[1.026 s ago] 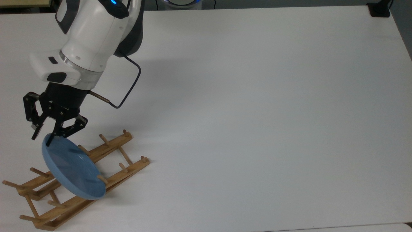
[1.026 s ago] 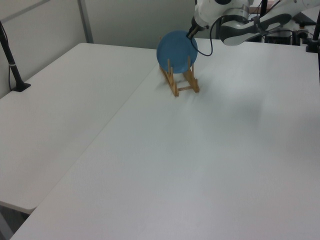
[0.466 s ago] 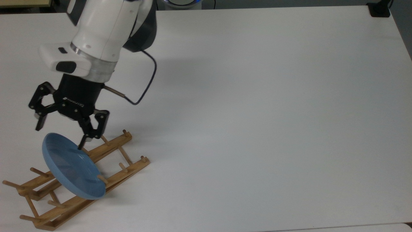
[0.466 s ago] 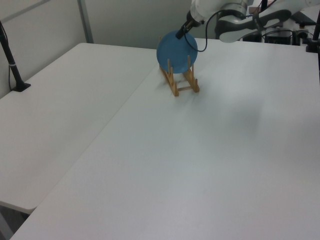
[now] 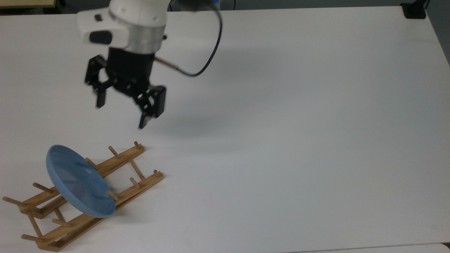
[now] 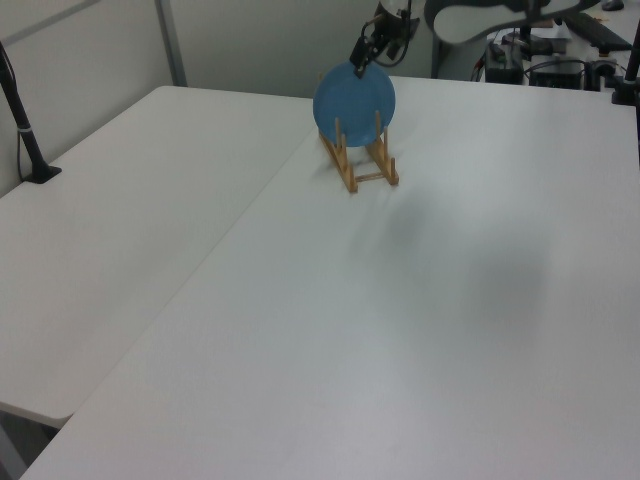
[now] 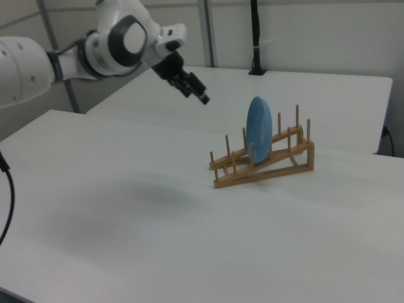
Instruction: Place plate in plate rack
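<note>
Plate point(image 5: 79, 184) is seen standing on edge in the wooden rack point(image 5: 135, 165), slotted between pegs across both rails, at the top view's lower left. Rack is set on the white table point(image 5: 281, 123). End effector point(image 5: 121, 114) is raised above the table, well apart from plate and rack, fingers spread, nothing held between them.
</note>
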